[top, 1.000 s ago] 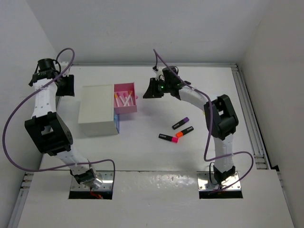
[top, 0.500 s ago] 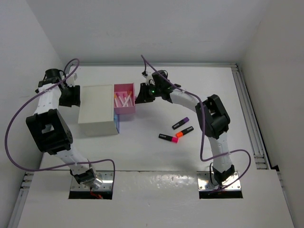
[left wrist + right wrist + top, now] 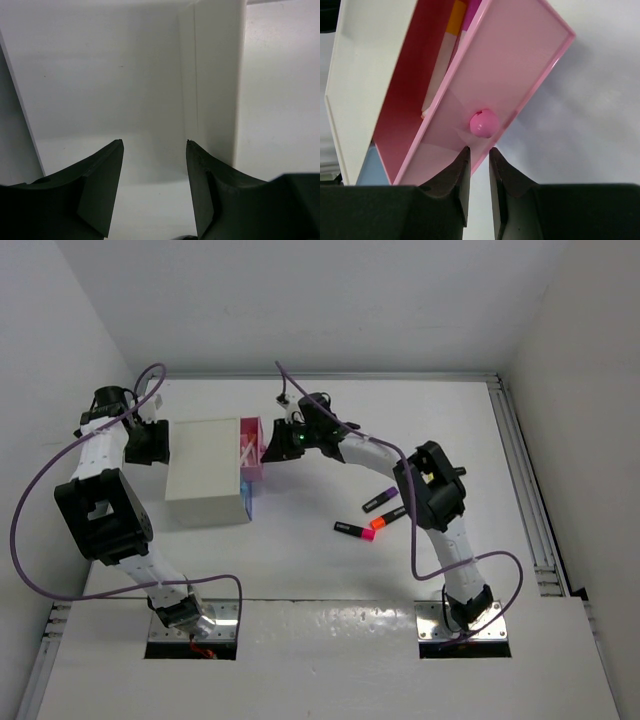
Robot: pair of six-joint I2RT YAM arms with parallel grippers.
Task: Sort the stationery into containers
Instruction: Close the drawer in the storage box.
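The white cabinet [image 3: 205, 472] stands left of centre. Its pink drawer [image 3: 250, 448] sticks out only a little to the right, with white pens [image 3: 245, 452] inside. My right gripper [image 3: 272, 445] is shut and empty, its tips against the drawer front [image 3: 505, 85] just below the pink knob [image 3: 483, 123]; the right wrist view shows the gripper [image 3: 479, 148] and pens [image 3: 445, 75] in the drawer. My left gripper [image 3: 160, 440] is open and empty at the cabinet's left side; the left wrist view shows it [image 3: 155, 142] facing the white cabinet wall [image 3: 215, 75]. Four highlighters lie loose: purple [image 3: 381, 499], orange [image 3: 390, 517], pink [image 3: 354, 530], and a yellow one partly hidden by my right arm.
A light blue drawer [image 3: 246, 508] shows slightly at the cabinet's near right corner, also in the right wrist view [image 3: 370, 167]. White walls close in the table at the back and sides. A rail [image 3: 525, 490] runs along the right edge.
My right gripper has moved left and pushed the pink drawer most of the way into the cabinet. My left gripper came down against the cabinet's left side, then stayed.
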